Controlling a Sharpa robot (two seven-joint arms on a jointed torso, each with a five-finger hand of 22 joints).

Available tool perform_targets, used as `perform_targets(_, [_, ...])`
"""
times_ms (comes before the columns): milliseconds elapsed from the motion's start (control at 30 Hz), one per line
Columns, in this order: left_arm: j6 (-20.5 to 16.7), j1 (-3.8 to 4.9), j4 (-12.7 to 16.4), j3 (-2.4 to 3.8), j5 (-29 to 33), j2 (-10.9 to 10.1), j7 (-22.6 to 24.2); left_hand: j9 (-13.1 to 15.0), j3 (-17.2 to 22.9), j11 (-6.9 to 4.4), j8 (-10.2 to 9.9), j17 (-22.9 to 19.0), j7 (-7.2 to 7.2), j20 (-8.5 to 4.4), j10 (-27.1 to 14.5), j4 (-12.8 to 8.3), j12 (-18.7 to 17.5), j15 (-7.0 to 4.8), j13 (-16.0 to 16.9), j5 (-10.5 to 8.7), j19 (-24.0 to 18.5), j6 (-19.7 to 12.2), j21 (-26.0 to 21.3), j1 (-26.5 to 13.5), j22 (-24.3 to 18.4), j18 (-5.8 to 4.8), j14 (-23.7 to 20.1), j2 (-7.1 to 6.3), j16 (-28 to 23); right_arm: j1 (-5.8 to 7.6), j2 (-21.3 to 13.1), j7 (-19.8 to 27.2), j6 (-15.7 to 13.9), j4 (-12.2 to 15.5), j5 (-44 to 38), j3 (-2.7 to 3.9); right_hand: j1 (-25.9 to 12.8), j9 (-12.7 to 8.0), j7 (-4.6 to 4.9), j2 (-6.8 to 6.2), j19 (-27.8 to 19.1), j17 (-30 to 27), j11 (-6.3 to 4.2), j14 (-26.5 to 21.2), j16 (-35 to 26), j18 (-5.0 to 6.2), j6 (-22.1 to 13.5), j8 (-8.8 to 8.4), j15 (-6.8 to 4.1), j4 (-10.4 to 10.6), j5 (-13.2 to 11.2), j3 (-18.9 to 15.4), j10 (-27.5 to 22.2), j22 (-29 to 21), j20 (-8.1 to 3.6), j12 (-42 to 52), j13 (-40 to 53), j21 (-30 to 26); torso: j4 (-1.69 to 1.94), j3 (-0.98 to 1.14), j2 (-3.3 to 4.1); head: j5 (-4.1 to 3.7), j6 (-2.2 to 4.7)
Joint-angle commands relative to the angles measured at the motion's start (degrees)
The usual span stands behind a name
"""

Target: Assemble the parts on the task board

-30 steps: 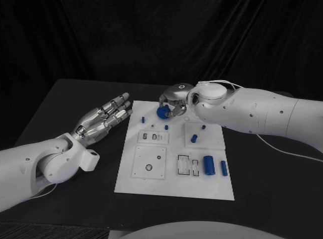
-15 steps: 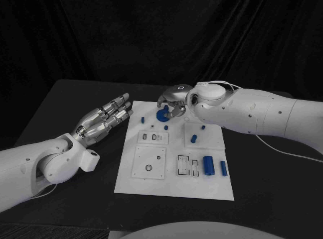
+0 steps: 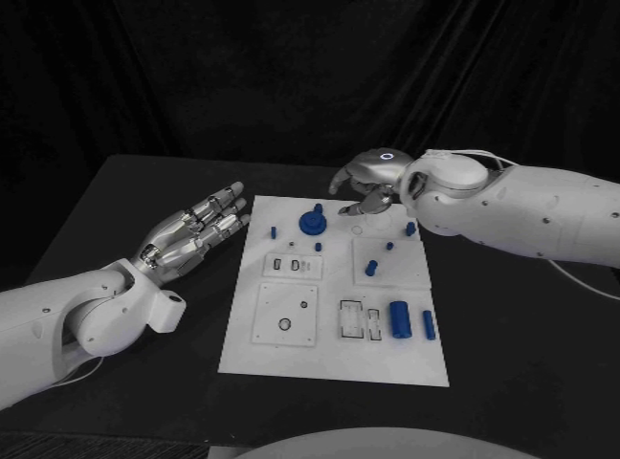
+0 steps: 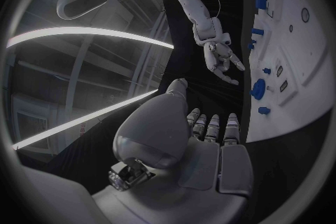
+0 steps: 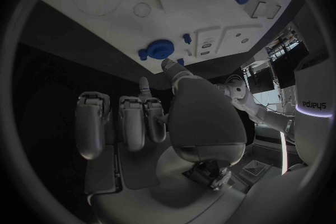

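Task board (image 3: 338, 359): we see the white plate lying flat in the middle of the black table (image 3: 103, 220), its long side running from near to far, with printed outlines and shallow recesses across it.
Right hand (image 3: 369, 184): we find it above the far edge of the board, just right of the round part; its fingers are curled downward and loosely apart, and we see nothing held between them. In the right wrist view the hand (image 5: 161, 117) hangs over the board with the round part beyond its fingertips.
Left hand (image 3: 200, 229): we see it held in the air to the left of the board, close beside its far left edge, palm up; its fingers (image 3: 225, 205) are stretched out straight and lie close together, holding nothing. The left wrist view shows the same flat hand (image 4: 203, 145).
Round blue part (image 3: 312, 221): we place it on the far part of the board, a disc with a small peg standing just behind it, apart from both hands.
Blue cylinders (image 3: 400, 318): we count two lying side by side near the right edge, on the near half.
Small blue pegs (image 3: 369, 268): we see several standing scattered over the far half of the board, one near its left edge (image 3: 272, 229) and others right of centre.
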Motion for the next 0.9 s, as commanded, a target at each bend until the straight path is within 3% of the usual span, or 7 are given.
perform_targets(33, [0.46, 0.09, 0.23, 0.05, 0.00, -0.11, 0.39, 0.07, 0.06, 0.47, 0.23, -0.07, 0.30, 0.36, 0.02, -0.41, -0.20, 0.42, -0.08, 0.28, -0.14, -0.09, -0.34, 0.29, -0.08, -0.35, 0.08, 0.32, -0.21, 0.73, -3.80, -1.42, -3.26, 3.26, -0.12, 0.01, -0.50, -0.02, 0.08, 0.01, 3.20, 15.09, -0.39, 6.01, 0.15, -0.13, 0.81, 0.55, -0.32, 0.22, -0.52, -0.52, 6.00, 12.69, -0.13, 0.20, 15.08, 0.56, -0.05, 0.00, -0.01, -0.36, -0.22])
perform_targets(100, [0.43, 0.09, 0.17, 0.05, 0.00, -0.11, 0.33, 0.07, 0.06, 0.47, 0.23, -0.07, 0.30, 0.36, 0.02, -0.41, -0.20, 0.42, -0.08, 0.28, -0.14, -0.09, -0.34, 0.29, -0.08, -0.35, 0.08, 0.32, -0.21, 1.03, -6.60, -2.01, -2.71, 4.99, -0.12, 0.00, -0.22, -0.01, -0.02, 0.06, 3.79, 15.09, -0.48, 6.01, 0.15, -0.39, 1.63, 0.75, -0.40, 0.52, 1.95, -0.91, 6.00, 13.23, -0.20, 0.20, 15.08, 1.36, -0.13, -0.01, -0.06, -0.40, -0.44])
perform_targets(200, [0.54, 0.09, 0.07, 0.05, 0.00, 0.00, 0.32, 0.07, 0.06, 0.47, 0.23, -0.07, 0.30, 0.36, 0.02, -0.41, -0.20, 0.42, -0.08, 0.28, -0.14, -0.09, -0.34, 0.29, -0.08, -0.35, 0.08, 0.32, -0.21, 1.17, -9.17, -2.98, -1.77, 6.26, -0.12, -0.01, -0.33, -0.08, -0.09, -0.01, 3.85, 15.09, -0.51, 6.01, 0.15, -0.42, 1.54, 0.63, -0.42, 0.77, 1.85, -1.16, 6.00, 13.29, -0.22, 0.20, 15.08, 1.44, -0.24, -0.04, -0.13, -0.51, -0.77])
perform_targets(433, [0.93, 0.04, -0.29, 0.04, 0.00, 0.40, 0.29, 0.06, 0.10, 0.49, 0.23, -0.07, 0.35, 0.40, 0.02, -0.51, -0.20, 0.47, -0.08, 0.34, -0.14, -0.12, -0.34, 0.30, -0.08, -0.37, 0.08, 0.31, -0.21, -0.19, -12.93, -4.89, -1.39, 6.84, -0.12, -0.03, -0.02, -0.80, -0.28, -0.33, 3.74, 15.09, -0.69, 6.01, 0.15, -0.36, 0.08, -0.56, -0.60, 2.20, -1.84, -2.60, 6.00, 13.25, -0.37, 0.20, 15.08, 1.24, -0.45, -0.13, -0.25, -0.72, -0.67])
perform_targets(633, [1.14, 0.00, -0.42, 0.04, 0.00, 0.53, 0.20, 0.06, 0.14, 0.50, 0.22, -0.07, 0.37, 0.42, 0.02, -0.58, -0.20, 0.50, -0.08, 0.37, -0.14, -0.15, -0.34, 0.31, -0.08, -0.39, 0.08, 0.33, -0.21, -1.61, -14.05, -5.43, -1.42, 5.85, -0.12, -0.04, 0.24, -1.08, -0.33, -0.39, 3.73, 15.09, -0.74, 6.01, 0.15, -0.35, -0.39, -0.93, -0.66, 2.69, -2.74, -2.96, 6.00, 13.26, -0.43, 0.20, 15.08, 1.21, -0.58, -0.25, -0.36, -0.54, -0.94])
perform_targets(767, [1.29, -0.03, -0.54, 0.04, 0.00, 0.64, 0.13, 0.06, 0.18, 0.51, 0.23, -0.07, 0.38, 0.43, 0.02, -0.62, -0.20, 0.52, -0.08, 0.39, -0.14, -0.11, -0.34, 0.32, -0.08, -0.40, 0.08, 0.35, -0.21, -2.56, -14.15, -5.46, -1.37, 4.79, -0.12, -0.04, 0.36, -1.34, -0.28, -0.55, 3.81, 15.09, -0.72, 6.01, 0.15, -0.38, -0.37, -1.07, -0.70, 3.41, -4.10, -3.46, 6.00, 13.33, -0.47, 0.20, 15.08, 1.29, -0.71, -0.16, -0.27, -0.32, -1.08])
perform_targets(900, [1.36, -0.04, -0.57, 0.04, -0.01, 0.68, 0.14, 0.06, 0.18, 0.51, 0.23, -0.07, 0.38, 0.43, 0.02, -0.62, -0.20, 0.52, -0.08, 0.39, -0.14, -0.11, -0.34, 0.32, -0.08, -0.40, 0.08, 0.35, -0.21, -3.29, -14.13, -5.35, -1.42, 4.04, -0.12, -0.04, 0.56, -1.56, -0.24, -0.87, 3.84, 15.09, -0.70, 6.01, 0.15, -0.39, 0.01, -1.02, -0.69, 4.39, -5.68, -4.05, 6.00, 13.36, -0.49, 0.20, 15.08, 1.30, -0.61, -0.04, -0.32, -0.30, -1.22])
